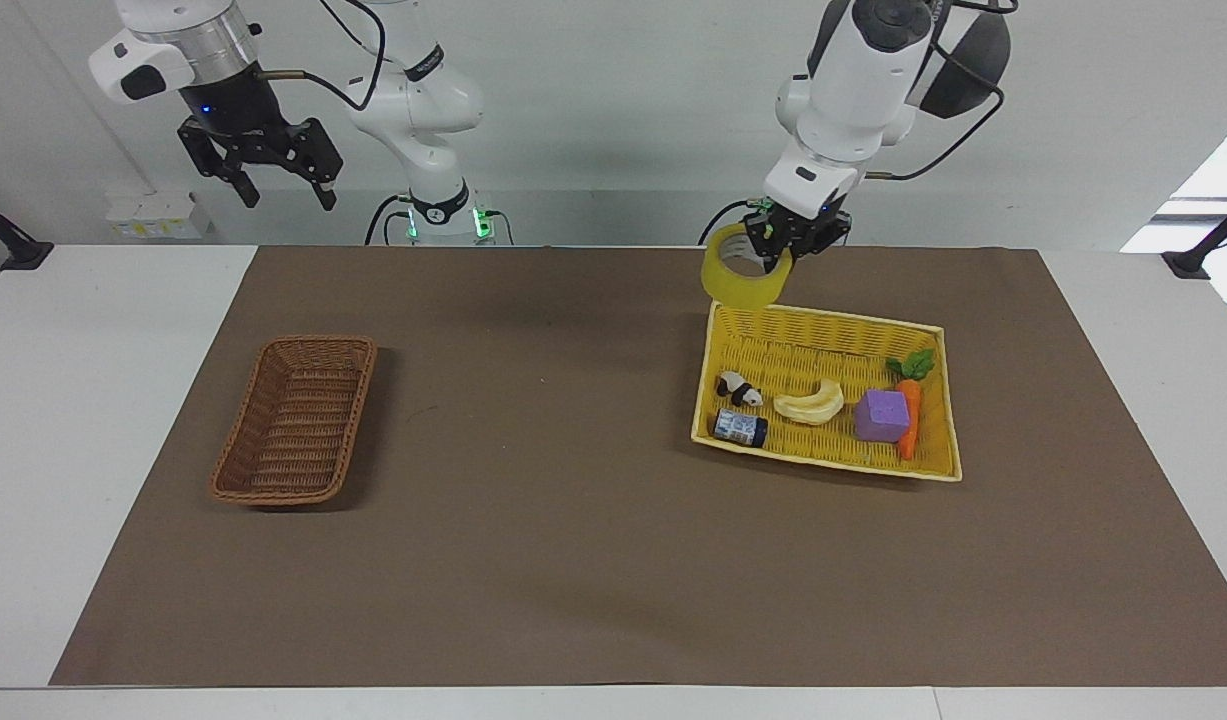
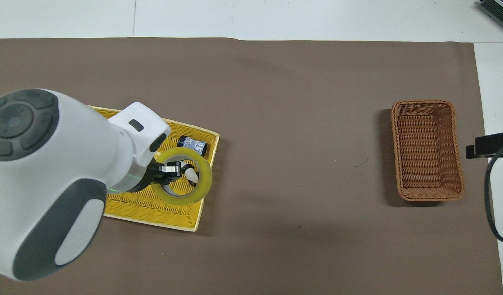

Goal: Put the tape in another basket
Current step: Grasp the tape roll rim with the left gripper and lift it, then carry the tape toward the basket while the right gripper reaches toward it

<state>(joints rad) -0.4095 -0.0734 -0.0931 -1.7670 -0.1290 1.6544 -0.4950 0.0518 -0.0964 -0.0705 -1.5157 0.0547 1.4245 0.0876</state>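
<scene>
Left gripper [image 1: 776, 252] is gripping the tape [image 1: 741, 277] over yellow basket [image 1: 933, 463]; right gripper [image 1: 273, 177] is waiting, jaws wide.

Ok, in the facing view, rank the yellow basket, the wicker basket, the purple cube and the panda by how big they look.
1. Yellow basket.
2. Wicker basket.
3. Purple cube.
4. Panda.
All four lie on the table at a similar nearness to the camera, so the order holds.
</scene>
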